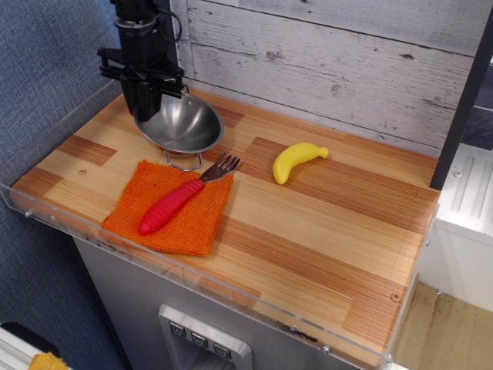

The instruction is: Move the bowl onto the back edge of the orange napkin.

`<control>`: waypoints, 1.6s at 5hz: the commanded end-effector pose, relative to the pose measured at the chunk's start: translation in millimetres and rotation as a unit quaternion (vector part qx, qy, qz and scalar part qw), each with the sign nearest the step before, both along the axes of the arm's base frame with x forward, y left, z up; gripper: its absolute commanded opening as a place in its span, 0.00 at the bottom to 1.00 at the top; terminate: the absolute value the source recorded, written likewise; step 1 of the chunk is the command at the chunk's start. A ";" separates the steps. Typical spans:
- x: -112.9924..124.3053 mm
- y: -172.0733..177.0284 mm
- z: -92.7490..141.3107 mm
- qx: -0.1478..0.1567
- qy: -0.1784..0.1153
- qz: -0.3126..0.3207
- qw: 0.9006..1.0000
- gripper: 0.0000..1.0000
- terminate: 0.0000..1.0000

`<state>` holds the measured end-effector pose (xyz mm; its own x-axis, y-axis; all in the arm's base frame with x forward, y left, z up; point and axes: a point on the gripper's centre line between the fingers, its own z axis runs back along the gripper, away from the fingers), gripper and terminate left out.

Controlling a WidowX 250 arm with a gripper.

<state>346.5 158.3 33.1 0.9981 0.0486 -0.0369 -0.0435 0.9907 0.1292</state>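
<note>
The shiny steel bowl (182, 125) hangs tilted just above the wooden counter, its near wire handle (183, 160) close over the back edge of the orange napkin (171, 205). My black gripper (149, 104) comes down from above at the back left and is shut on the bowl's far left rim. The napkin lies flat near the front left edge. A red-handled fork (179, 199) lies diagonally across it, tines toward the bowl.
A yellow toy banana (296, 160) lies on the counter to the right of the bowl. A clear acrylic lip (231, 289) runs along the front and left edges. A whitewashed plank wall (331, 69) stands behind.
</note>
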 end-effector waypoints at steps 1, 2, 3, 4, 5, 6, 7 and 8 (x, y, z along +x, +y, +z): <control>-8.9 -21.2 -11.2 0.075 0.045 -0.023 0.996 0.00 0.00; -14.2 -24.9 -22.3 0.067 0.060 -0.020 0.996 0.00 0.00; -22.6 -17.5 -34.6 0.017 0.060 0.005 0.998 0.00 0.00; -26.2 -12.6 -39.5 -0.016 0.029 0.003 0.999 0.00 0.00; -24.7 -18.6 -41.2 -0.012 0.017 -0.013 1.000 0.00 0.00; -24.8 -21.5 -46.5 -0.003 -0.003 -0.020 1.000 0.00 0.00; -27.9 -19.1 -60.8 -0.033 0.021 -0.011 0.999 0.00 0.00; -30.2 -20.8 -66.9 -0.042 0.045 -0.008 0.998 1.00 0.00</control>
